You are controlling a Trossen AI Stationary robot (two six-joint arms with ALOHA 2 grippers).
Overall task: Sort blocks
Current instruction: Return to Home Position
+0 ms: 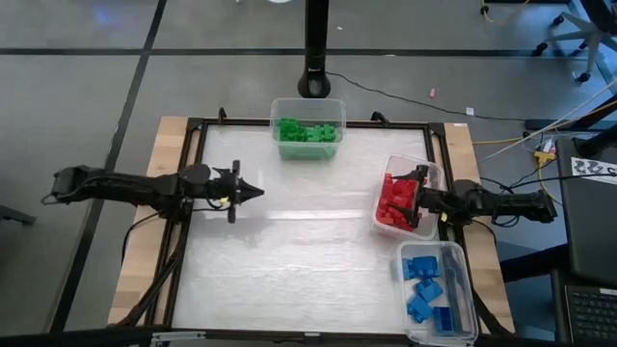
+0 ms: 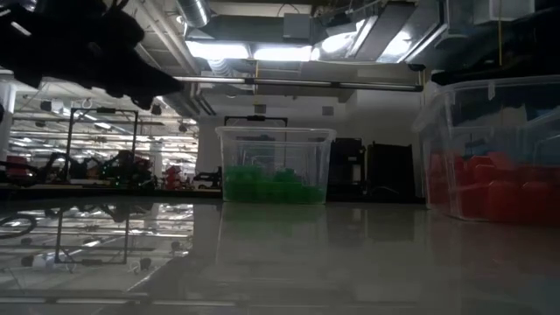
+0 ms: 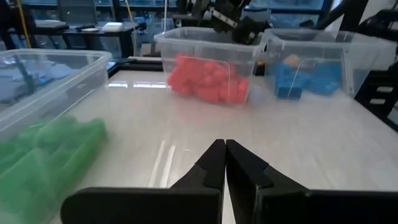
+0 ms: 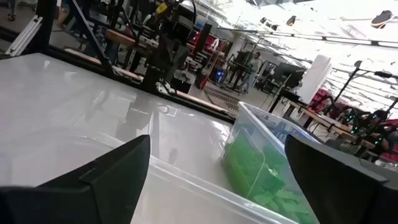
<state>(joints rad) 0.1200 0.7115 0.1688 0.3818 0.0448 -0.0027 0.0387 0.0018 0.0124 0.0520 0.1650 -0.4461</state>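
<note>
Looking down at the table [image 1: 289, 260], all the blocks are sitting in three clear tubs, one colour each. I'll use the red tub [image 1: 410, 160] as the reference point. It holds a pile of red blocks [image 1: 388, 204].

The right gripper [image 1: 413, 198] hangs right over that red tub, and its arm reaches in from the table edge nearest the tub. Its fingers [image 4: 118, 171] are spread wide apart with nothing between them. The tips don't touch the red pile, they hover well above it.

The blue tub [image 1: 468, 289] is just beside the red tub, on the side away from the green one. It has blue blocks [image 1: 424, 287] lying loose in the bottom.

The green tub [image 1: 307, 101] is well apart from the red tub, up at the table edge by the black post [image 1: 316, 48]. It has green blocks [image 1: 307, 131] heaped inside.

The left gripper [image 1: 258, 192] is well apart from the red tub too, across a bare stretch of table and pointing toward it. Its fingers [image 3: 211, 165] are pressed together, tips touching, holding nothing.

From table height, the red tub shows up close at one side, with the green tub farther back.
</note>
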